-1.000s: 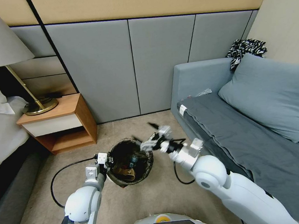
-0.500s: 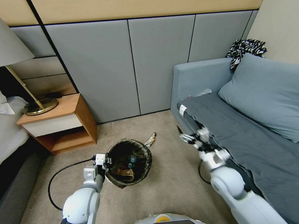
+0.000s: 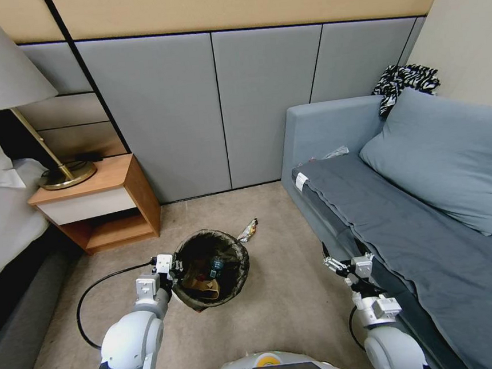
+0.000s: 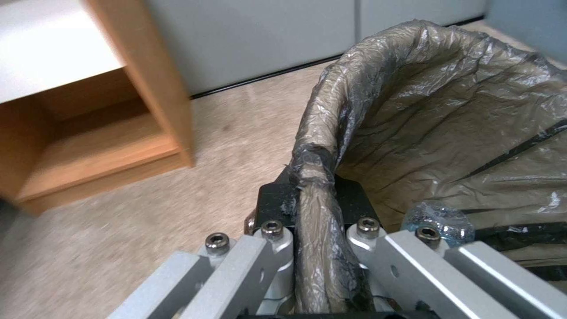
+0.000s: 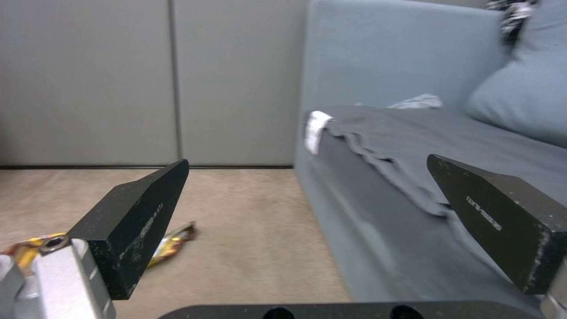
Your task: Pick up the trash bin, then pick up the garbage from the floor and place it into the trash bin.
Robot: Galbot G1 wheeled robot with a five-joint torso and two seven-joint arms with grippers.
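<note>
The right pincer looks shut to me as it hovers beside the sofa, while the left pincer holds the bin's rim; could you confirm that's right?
Not quite: the right pincer is open, its two fingers standing wide apart with nothing between them, as the right wrist view shows. The rest holds: it hovers beside the sofa, and the left pincer holds the bin's rim.

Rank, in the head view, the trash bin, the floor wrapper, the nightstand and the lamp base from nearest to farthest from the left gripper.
1. Trash bin: rim clamped by left gripper.
2. Wrapper: on the carpet beyond the bin.
3. Nightstand: against the wall.
4. Lamp base: atop the nightstand.
</note>
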